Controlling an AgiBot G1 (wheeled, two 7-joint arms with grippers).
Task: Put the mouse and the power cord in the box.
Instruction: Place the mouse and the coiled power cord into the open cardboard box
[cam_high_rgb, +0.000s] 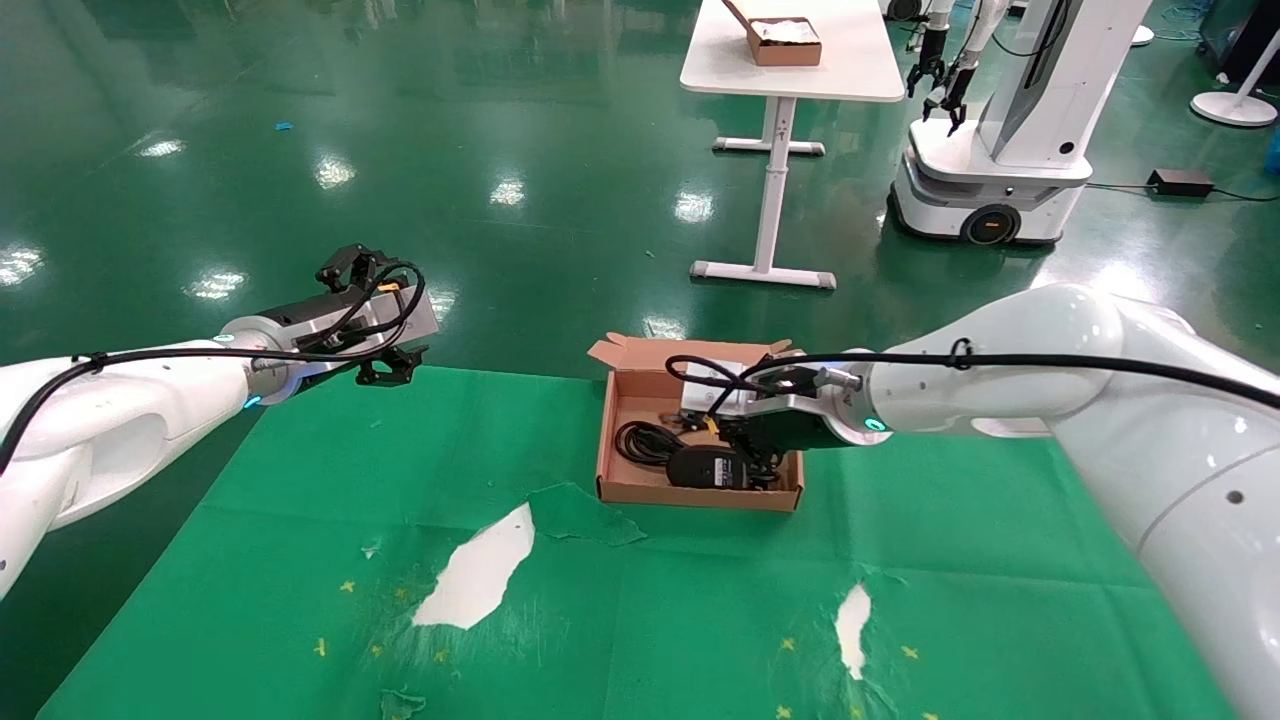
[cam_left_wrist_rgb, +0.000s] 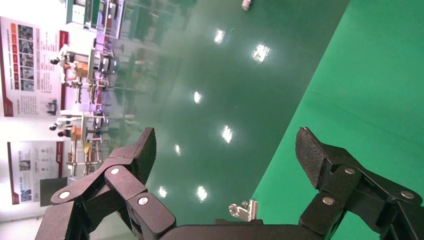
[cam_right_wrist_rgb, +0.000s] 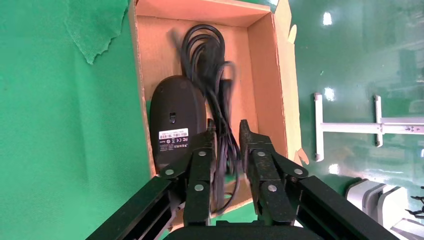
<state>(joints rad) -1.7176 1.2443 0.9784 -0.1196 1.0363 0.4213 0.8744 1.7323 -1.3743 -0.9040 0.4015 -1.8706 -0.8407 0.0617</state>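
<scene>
The brown cardboard box (cam_high_rgb: 700, 496) stands on the green cloth at mid-table. Inside it the black mouse (cam_high_rgb: 700, 467) lies upside down, its white label showing in the right wrist view (cam_right_wrist_rgb: 177, 115). Beside the mouse the looped power cord (cam_high_rgb: 645, 440) rests along the box floor (cam_right_wrist_rgb: 202, 55). My right gripper (cam_high_rgb: 745, 452) is low inside the box (cam_right_wrist_rgb: 265, 75), and its fingers (cam_right_wrist_rgb: 227, 127) are shut narrowly on the near end of the power cord. The left gripper (cam_high_rgb: 360, 322) hangs wide open over the table's far left edge (cam_left_wrist_rgb: 225, 142), holding nothing.
The green cloth is torn, with white table patches (cam_high_rgb: 480, 570) and a loose flap (cam_high_rgb: 585, 515) in front of the box. Beyond the table stand a white desk with another box (cam_high_rgb: 785, 40) and a second robot (cam_high_rgb: 1010, 150).
</scene>
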